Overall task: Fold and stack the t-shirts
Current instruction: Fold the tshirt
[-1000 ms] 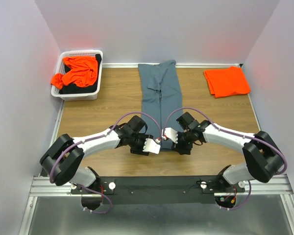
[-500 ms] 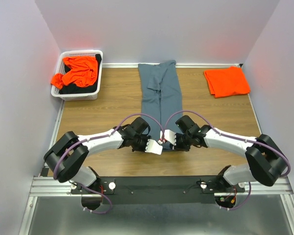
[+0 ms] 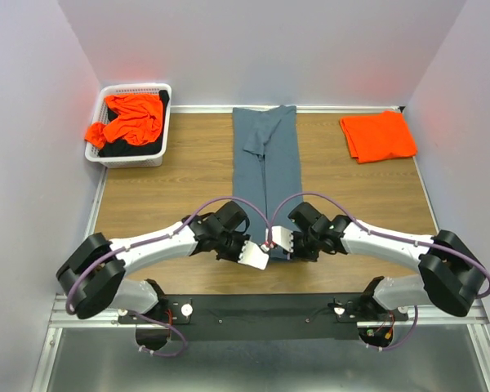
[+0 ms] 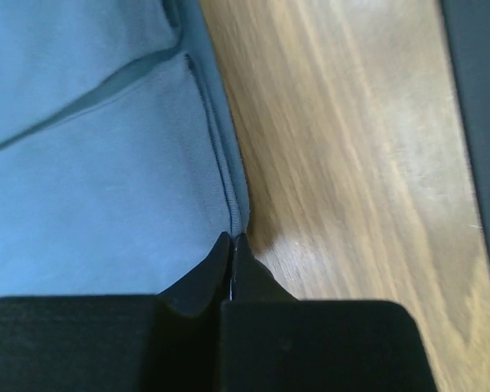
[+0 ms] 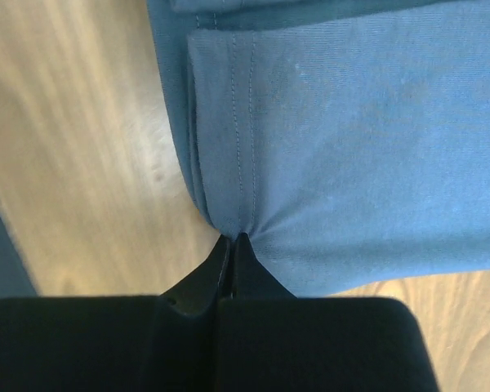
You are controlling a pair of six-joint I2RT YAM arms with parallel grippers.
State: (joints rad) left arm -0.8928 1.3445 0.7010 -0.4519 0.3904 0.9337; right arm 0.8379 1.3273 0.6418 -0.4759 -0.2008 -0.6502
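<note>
The left end effector [image 4: 231, 238] and right end effector [image 5: 231, 238] have closed, each pinching a near hem corner of the blue-grey t-shirt [image 3: 265, 163], likely limp and light.

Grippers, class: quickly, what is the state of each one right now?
Left gripper: closed, pinching the blue-grey t-shirt at its near edge.
Right gripper: closed, pinching the same t-shirt's near edge.

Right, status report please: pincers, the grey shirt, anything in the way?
Left pincer shut on grey shirt, near hem. Right pincer shut on same hem. Shirt laid out as a long strip. Nothing in the way.
</note>
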